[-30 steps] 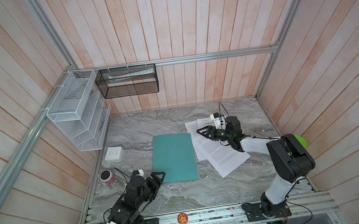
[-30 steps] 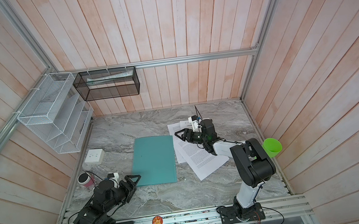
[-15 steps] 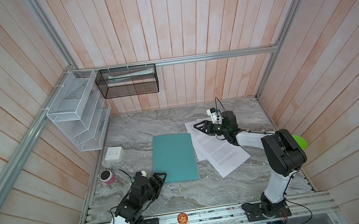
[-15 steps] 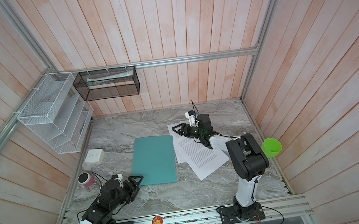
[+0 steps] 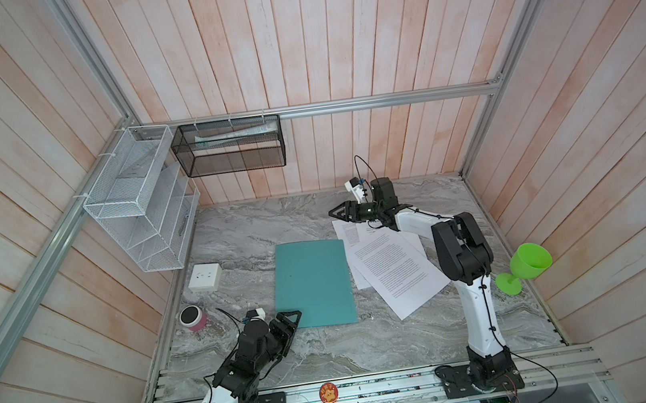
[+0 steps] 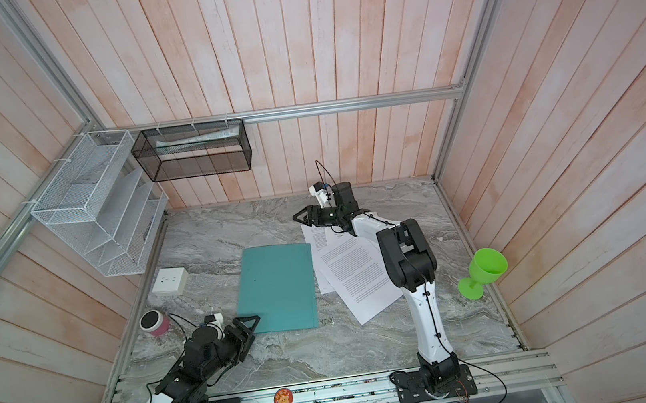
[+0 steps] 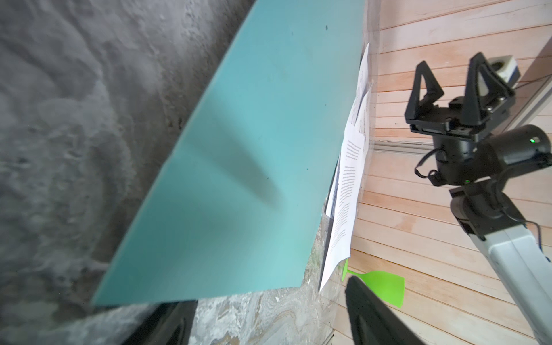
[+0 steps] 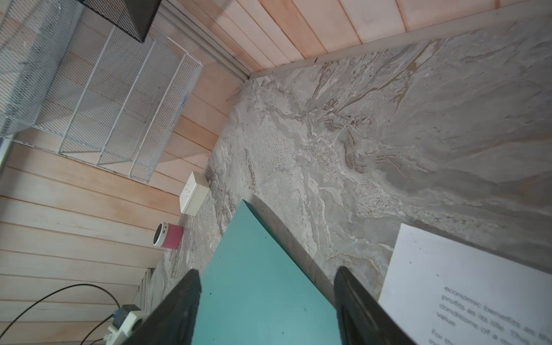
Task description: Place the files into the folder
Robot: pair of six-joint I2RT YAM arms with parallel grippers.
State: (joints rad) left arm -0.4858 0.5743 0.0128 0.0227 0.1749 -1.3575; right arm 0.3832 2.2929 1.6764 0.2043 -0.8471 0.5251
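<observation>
**R gripper [image 5: 337, 214] backing off files [image 5: 399, 274], folder [image 5: 314, 283] lying shut**

Compared w/ a sec ago, R gripper is sitting further toward the back wall. It was hanging over the sheets; now it's hovering above their far edge, close to the folder's far-R corner. L gripper [image 5: 291, 318] is barely shifting, its jaws narrowing a touch.

Both grippers are standing w/ jaws apart & nothing between them. The left wrist view is showing R's fingers [image 7: 472, 95] spread & empty, while L's own fingers [image 7: 370, 316] are framing the folder's near corner. Can't tell whether L's lower finger is touching that corner or stopping just short.

Folder is lying flat & closed on the table [image 5: 233, 238], long axis running near-to-far, away from the robot. Files are lying loose to its R, fanned & skewed, inner edges just beside the folder's R long edge. Can't tell if any sheet is overlapping it.

Key relation, imo: the grippers are sitting at diagonally opposite corners of the folder, L at near-L and R above far-R. L is looking nearer to a folder edge for lifting the cover; R is nearer the files. Which long edge is opening isn't showing, so lifting the wrong side is risking dragging the whole folder.
</observation>
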